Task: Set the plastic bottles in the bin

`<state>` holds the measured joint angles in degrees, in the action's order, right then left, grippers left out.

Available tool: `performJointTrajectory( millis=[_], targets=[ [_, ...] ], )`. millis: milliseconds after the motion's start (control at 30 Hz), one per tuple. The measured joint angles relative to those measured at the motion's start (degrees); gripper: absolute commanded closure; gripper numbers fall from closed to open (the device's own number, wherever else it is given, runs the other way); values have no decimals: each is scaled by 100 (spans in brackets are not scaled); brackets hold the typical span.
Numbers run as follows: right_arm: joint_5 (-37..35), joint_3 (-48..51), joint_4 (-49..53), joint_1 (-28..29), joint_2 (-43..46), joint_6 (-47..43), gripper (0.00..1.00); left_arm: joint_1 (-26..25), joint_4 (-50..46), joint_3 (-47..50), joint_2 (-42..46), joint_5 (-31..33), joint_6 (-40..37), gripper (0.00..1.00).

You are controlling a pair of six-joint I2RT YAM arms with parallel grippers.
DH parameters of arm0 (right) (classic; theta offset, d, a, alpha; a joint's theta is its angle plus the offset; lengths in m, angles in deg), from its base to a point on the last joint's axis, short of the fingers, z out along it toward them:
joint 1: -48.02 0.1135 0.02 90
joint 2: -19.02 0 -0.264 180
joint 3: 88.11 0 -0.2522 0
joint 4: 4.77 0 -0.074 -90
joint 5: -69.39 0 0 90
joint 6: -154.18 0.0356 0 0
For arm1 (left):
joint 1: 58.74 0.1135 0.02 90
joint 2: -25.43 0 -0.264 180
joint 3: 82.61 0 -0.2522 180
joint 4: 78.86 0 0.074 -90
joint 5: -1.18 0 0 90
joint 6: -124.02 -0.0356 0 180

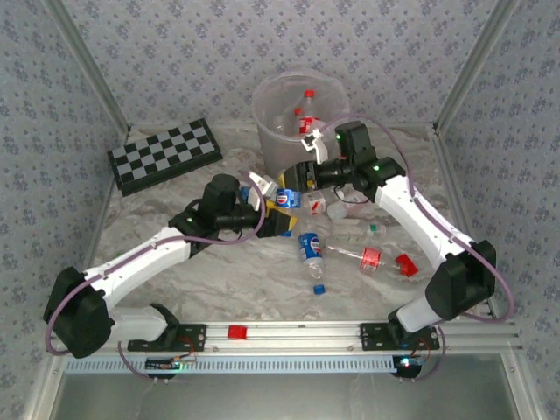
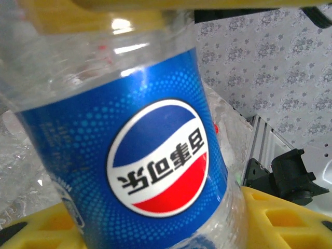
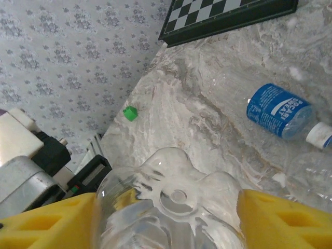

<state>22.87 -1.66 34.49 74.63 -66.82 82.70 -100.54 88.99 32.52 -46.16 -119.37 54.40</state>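
Reaching in from either side, both arms meet just in front of the bin (image 1: pixel 262 96). The left gripper (image 1: pixel 276 213) is clamped on a blue-labelled bottle (image 1: pixel 287 198), whose label looms close in the left wrist view. The right gripper (image 1: pixel 296 178) sits nearer the bin. Its wrist view shows a clear bottle base (image 3: pixel 174 207) filling the gap between the fingers, but I cannot tell whether they grip it. A red-capped bottle (image 1: pixel 306 103) stands inside the bin, and loose bottles (image 1: pixel 311 249) lie further in front.

A: "Are we in somebody's home?"
B: "No, we're in a robot lab cell: flowered panels (image 1: pixel 175 52) box us in, and a left arm (image 1: pixel 140 262) and right arm (image 1: pixel 420 219) bolt to an aluminium rail (image 1: pixel 297 332) at the marbled table's (image 1: pixel 219 289) near edge."
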Motion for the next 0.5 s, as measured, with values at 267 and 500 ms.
performJointTrajectory(
  millis=[267, 500],
  targets=[
    [-20, -667, 374, -87, -22, -125, 48, 4, -181, -2, 278, 369, -9, 0],
    [-133, -2389, 643, -721, -98, -269, 50, 11, -796, 55, 1091, 1294, 107, 0]
  ],
)
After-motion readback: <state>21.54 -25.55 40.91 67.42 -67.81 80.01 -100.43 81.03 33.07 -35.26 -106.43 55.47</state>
